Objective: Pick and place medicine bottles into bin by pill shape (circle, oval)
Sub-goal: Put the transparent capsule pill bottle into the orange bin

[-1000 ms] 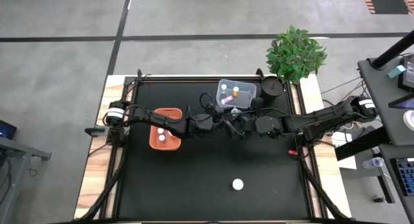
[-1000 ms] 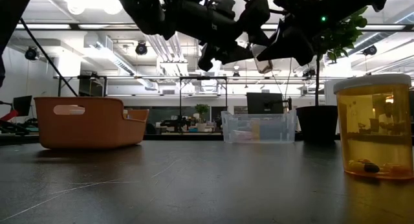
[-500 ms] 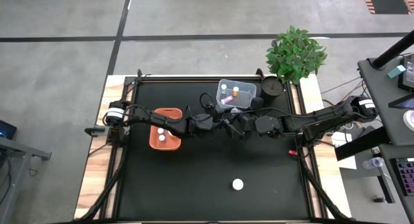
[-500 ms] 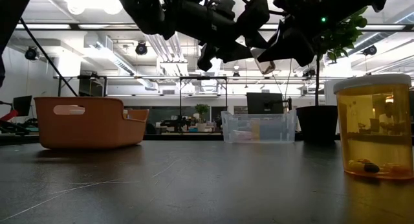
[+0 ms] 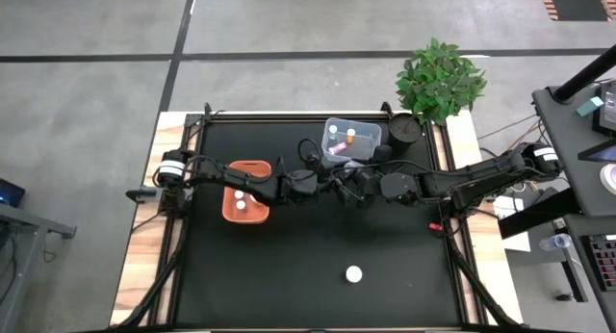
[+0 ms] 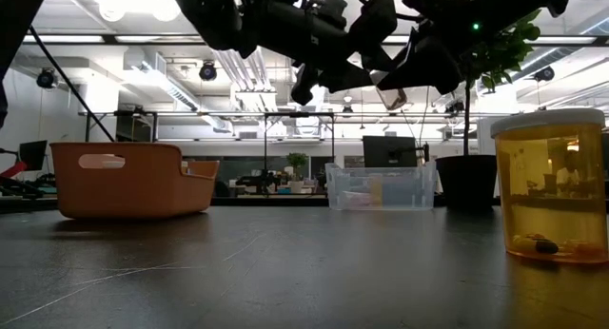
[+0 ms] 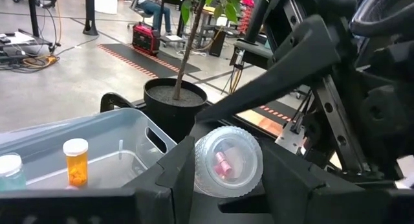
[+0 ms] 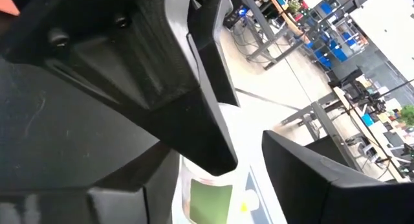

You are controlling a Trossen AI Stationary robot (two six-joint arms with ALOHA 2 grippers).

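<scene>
bottle held: small clear bottle [image 7: 228,161], pink pills inside, clear ribbed bottom facing left wrist cam. Up in the air mid-surface, between both grippers, just beside the clear bin [image 5: 350,139].
handling: prob. light, stiff plastic, smooth round wall, so can roll or twist in a pinch. Pills loose inside; not fragile. Best hold, I'd say: across the body below the cap, fingers square to the wall.
left gripper [image 7: 223,185]: fingers apart only as far as the bottle's width, clamped on it from both sides, per left wrist view.
right gripper [image 5: 358,184]: right at the left one, tip to tip. Right wrist view shows the bottle's label [image 8: 208,201] between its dark fingers; whether they're open or pressing on it: can't tell.
step, my guess: handover or re-grip arm to arm above the surface.
other bottles: amber one [image 6: 549,184] alone on near surface; white-capped ones in orange bin [image 5: 245,190]; orange bottle [image 7: 76,161] and more in clear bin.
risk: slip at transfer if one lets go before the other has firm hold.
</scene>
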